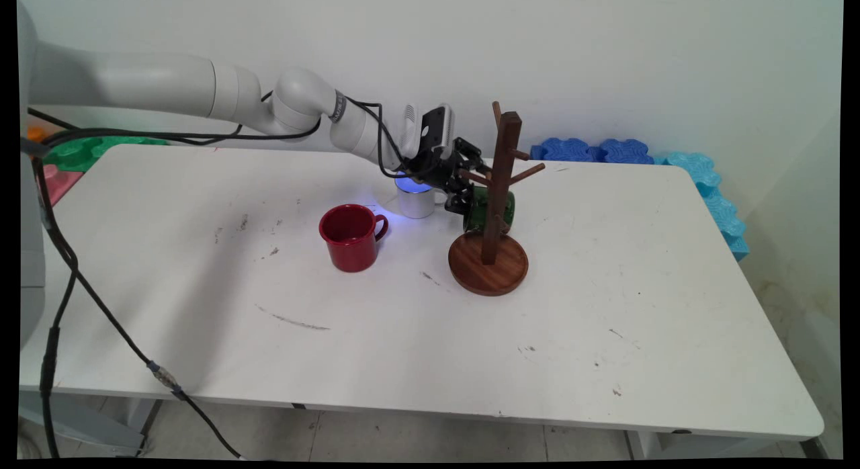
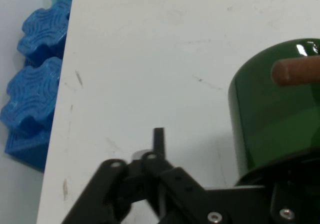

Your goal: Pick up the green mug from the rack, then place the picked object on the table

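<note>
Main view: the white arm reaches in from the left across the white table [image 1: 605,308]. Its black gripper [image 1: 470,203] sits at the green mug [image 1: 494,210], which lies on its side above the round base of the wooden mug tree [image 1: 500,187], right against the upright post. The fingers are shut beside the mug's left end. A short wooden peg crosses in front of the gripper's linkage. A white mug [image 1: 416,200] stands upright just behind and left of the gripper. A red mug [image 1: 351,237] stands upright further left and nearer the camera, its handle pointing right, well clear of the tree's base. Blue foam pieces [image 1: 591,150] lie along the table's far edge and down its right side.

Hand view: the green mug [image 2: 272,119] fills the right side, its near end lost behind the gripper [image 2: 215,194] linkage at the bottom edge. One thin black finger [image 2: 158,140] stands clear on the left, touching nothing. A wooden peg [image 2: 295,70] crosses in front of the mug's upper part. Blue foam pieces [image 2: 32,94] sit beyond the table [image 2: 150,49] edge at left.
</note>
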You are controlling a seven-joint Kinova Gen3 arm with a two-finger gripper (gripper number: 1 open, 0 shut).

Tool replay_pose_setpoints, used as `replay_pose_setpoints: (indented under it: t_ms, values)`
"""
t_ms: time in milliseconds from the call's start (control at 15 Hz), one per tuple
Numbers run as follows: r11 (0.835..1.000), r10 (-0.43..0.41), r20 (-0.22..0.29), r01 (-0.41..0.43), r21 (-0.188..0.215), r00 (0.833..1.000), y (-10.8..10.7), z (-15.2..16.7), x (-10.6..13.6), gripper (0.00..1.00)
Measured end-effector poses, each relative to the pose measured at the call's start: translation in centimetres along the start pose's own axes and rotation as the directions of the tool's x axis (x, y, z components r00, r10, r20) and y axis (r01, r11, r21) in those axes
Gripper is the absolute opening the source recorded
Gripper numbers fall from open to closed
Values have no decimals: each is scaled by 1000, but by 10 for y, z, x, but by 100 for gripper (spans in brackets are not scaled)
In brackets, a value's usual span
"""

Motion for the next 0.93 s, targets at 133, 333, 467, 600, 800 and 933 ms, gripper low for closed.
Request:
replay_pose_setpoints:
  t_ms: [133, 333, 467, 600, 800, 933]
  values:
    - [1000, -1, -3, 1, 0, 1000, 0, 1, 1, 0]
    - [1000, -2, -5, 2, 0, 1000, 2, 1, 0, 0]
    - [1000, -1, -5, 1, 0, 1000, 2, 1, 0, 0]
    - [1000, 2, -5, -2, 1, 1000, 3, 0, -1, 0]
    - [1000, 5, -4, -5, 2, 1000, 4, -2, -2, 0]
    - [1000, 7, -4, -7, 4, 1000, 4, -3, -2, 0]
